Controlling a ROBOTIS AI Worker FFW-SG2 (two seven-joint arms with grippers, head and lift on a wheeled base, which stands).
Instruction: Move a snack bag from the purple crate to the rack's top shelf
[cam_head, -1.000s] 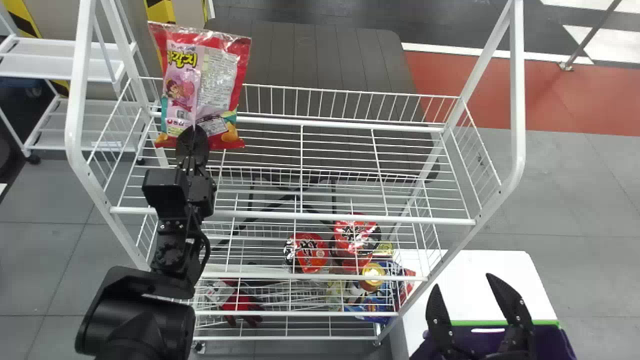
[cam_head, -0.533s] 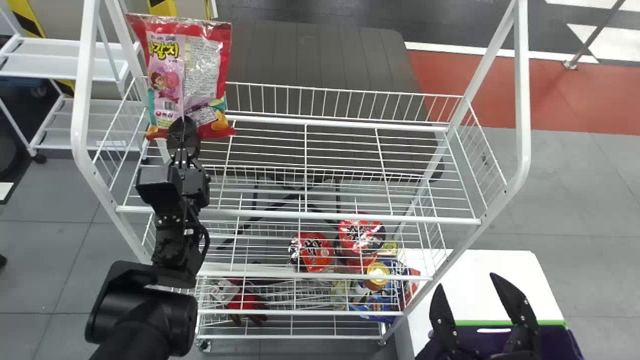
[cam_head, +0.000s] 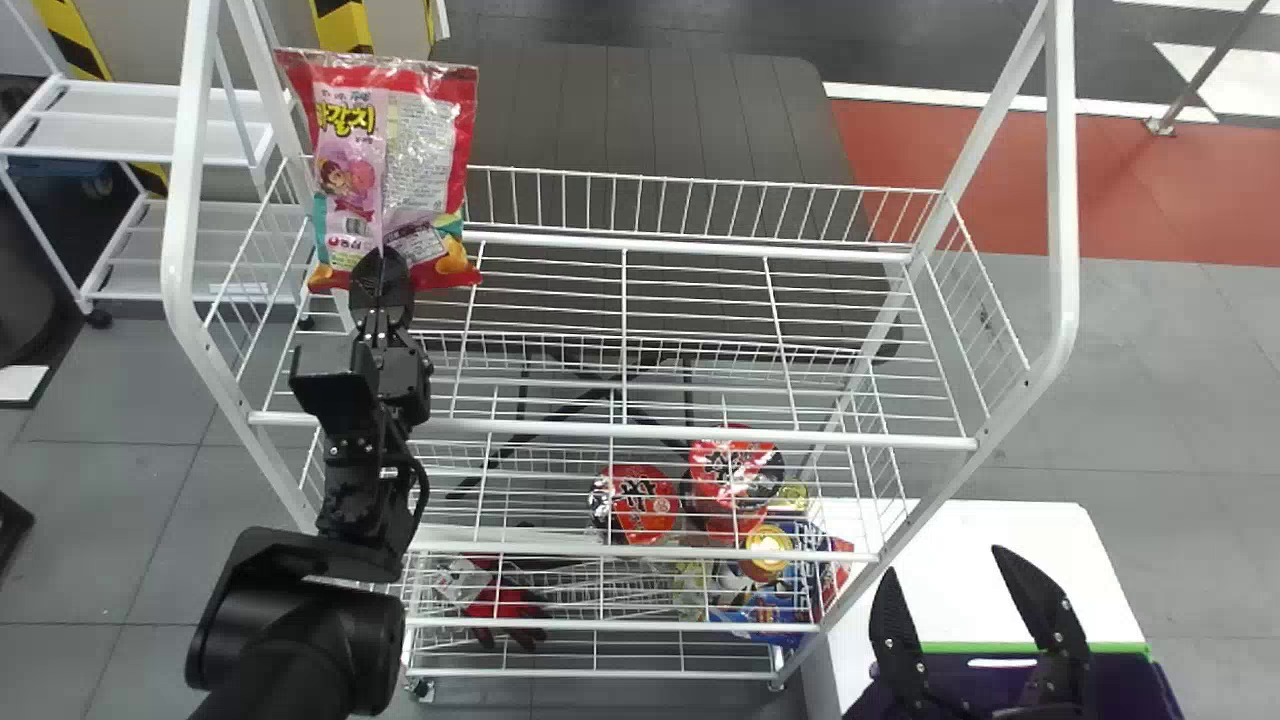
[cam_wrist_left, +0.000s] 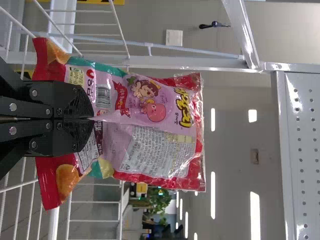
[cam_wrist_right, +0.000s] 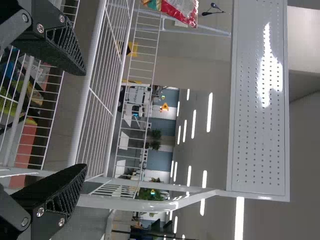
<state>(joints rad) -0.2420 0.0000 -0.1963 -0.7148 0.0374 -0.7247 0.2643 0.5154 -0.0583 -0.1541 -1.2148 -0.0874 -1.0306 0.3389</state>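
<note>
Rack (cam_head: 1063, 200) taken as our landmark. We have the snack bag (cam_head: 385, 160) upright over the rack's back left corner, its lower end toward the top shelf (cam_head: 620, 430). Whether it touches the wires there, we cannot tell.

Left gripper (cam_head: 380, 275): fingers together, clamped on the bag's printed back, low down and at the middle seam. We judge the seam gives flat fingers a ridge to nip, sparing the puffed body. The low hold leaves most of the bag rising beyond the fingertips, so letting go should need only a short drop. Drawback, as we see it: the bulk sits above the pinch and may tip when freed, perhaps over the rack's back fence.

Right gripper (cam_head: 965, 600): fingers apart and holding nothing, over the purple crate (cam_head: 1110, 648), by the white table (cam_head: 970, 530) at the rack's front right. Parked there, we suppose, because one arm is enough and that spot keeps it out of the rack's left end.

Step in hand, by our reading: the placing, late in the task. Next we would settle the lower end inside the rack's left corner, ease the fingers apart, then draw back toward the rack's front.
</note>
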